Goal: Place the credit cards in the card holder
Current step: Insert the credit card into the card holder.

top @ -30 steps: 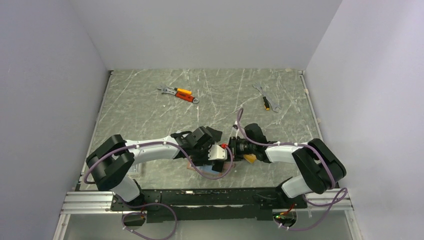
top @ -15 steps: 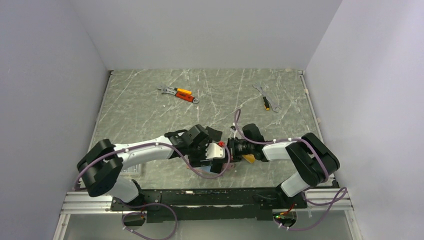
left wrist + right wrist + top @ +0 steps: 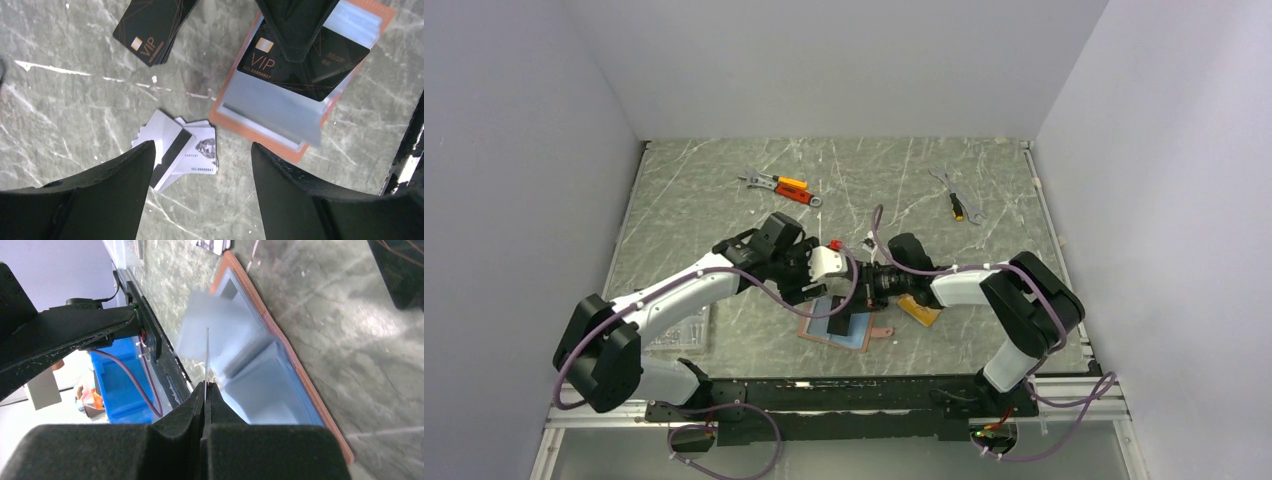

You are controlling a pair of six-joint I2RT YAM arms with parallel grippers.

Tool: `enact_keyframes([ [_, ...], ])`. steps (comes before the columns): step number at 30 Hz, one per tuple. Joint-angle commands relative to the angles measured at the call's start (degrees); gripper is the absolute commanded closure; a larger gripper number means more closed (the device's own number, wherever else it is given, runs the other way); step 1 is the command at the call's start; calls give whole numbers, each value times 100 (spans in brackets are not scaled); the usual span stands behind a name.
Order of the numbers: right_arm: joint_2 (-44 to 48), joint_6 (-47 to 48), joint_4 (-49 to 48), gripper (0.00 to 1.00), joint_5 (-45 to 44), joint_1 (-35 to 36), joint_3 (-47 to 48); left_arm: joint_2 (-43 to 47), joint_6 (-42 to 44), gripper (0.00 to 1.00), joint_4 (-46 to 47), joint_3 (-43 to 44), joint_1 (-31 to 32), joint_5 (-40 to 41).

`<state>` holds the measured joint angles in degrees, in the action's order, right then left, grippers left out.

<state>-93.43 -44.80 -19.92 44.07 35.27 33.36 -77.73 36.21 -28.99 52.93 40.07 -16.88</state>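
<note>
Left gripper [image 3: 201, 147] has backed off, jaws apart over unfiled silver-grey plastic cards [image 3: 170, 145]; right gripper [image 3: 205, 387] pinches a black card [image 3: 300, 75] above the salmon leather holder [image 3: 270, 107].

A grey-green marbled table [image 3: 714, 200], veined with white, sits boxed in by plain pale lavender walls — left wall [image 3: 514, 200], back wall [image 3: 844, 60], right wall [image 3: 1164, 200] — under soft even light, an aluminium rail [image 3: 604, 402] along its near edge.

Salmon-tan card holder [image 3: 270, 107], black gold-lettered card [image 3: 325, 62], silver dark-striped card [image 3: 160, 132], green-veined table [image 3: 60, 100]
</note>
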Motion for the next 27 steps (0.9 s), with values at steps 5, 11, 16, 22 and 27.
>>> enact_keyframes([
  [5, -454, 36, 34, 100, 120, 132, 554, 381, 861, 23, 102, -614, -300, -358],
  [11, -302, -8, -39, 100, 264, 88, 216, -13, 1213, 25, 660, -1073, -130, -202],
  [16, -392, -61, -203, 100, 510, 33, -136, -153, 1331, 27, 982, -1291, 216, -75],
  [22, -674, -140, -390, 100, 675, -65, -251, -372, 1319, 31, 1059, -1276, 452, 29],
  [27, -843, -1, -202, 100, 818, -155, -95, -477, 1379, 32, 1019, -1276, 499, 72],
])
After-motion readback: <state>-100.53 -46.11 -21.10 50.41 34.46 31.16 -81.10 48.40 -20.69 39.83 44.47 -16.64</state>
